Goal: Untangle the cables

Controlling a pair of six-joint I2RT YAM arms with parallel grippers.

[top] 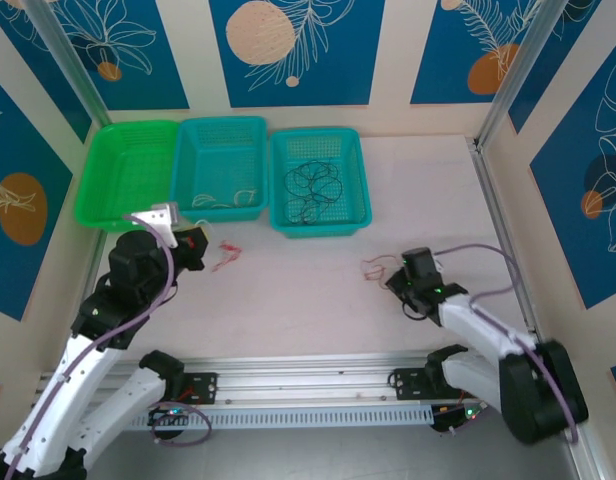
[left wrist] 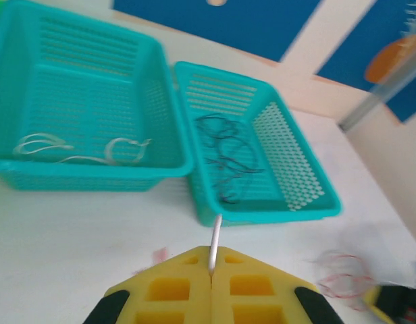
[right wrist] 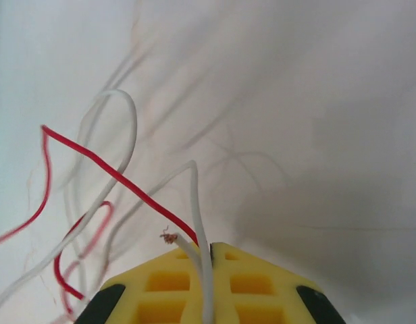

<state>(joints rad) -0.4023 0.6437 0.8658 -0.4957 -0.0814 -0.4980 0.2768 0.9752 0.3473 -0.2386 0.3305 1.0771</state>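
So, big to small. White table has three baskets along the far edge. Green basket sits far left. Middle teal basket has cream loops on its floor. Right teal basket has the black wire coiled inside. Those two look sorted, I'd guess.

Left gripper, near-left: jaws pressed together on a short pale strand poking out of the seam. Right gripper, near-right: jaws pressed together, pinching a white wire. The red wire crosses it, and it runs right up to the seam. Can't tell if that's clamped too. Its loops lie on the table just left of that gripper. A smaller red scrap lies beside the left gripper.

Handling: feather-light, limp, springy curls, with nothing stiff to push against. It'll snag and drag its neighbour, and it's thin enough to slip out of a loose pinch. Take it near a free end, clear of the crossing, and pull slow and low.
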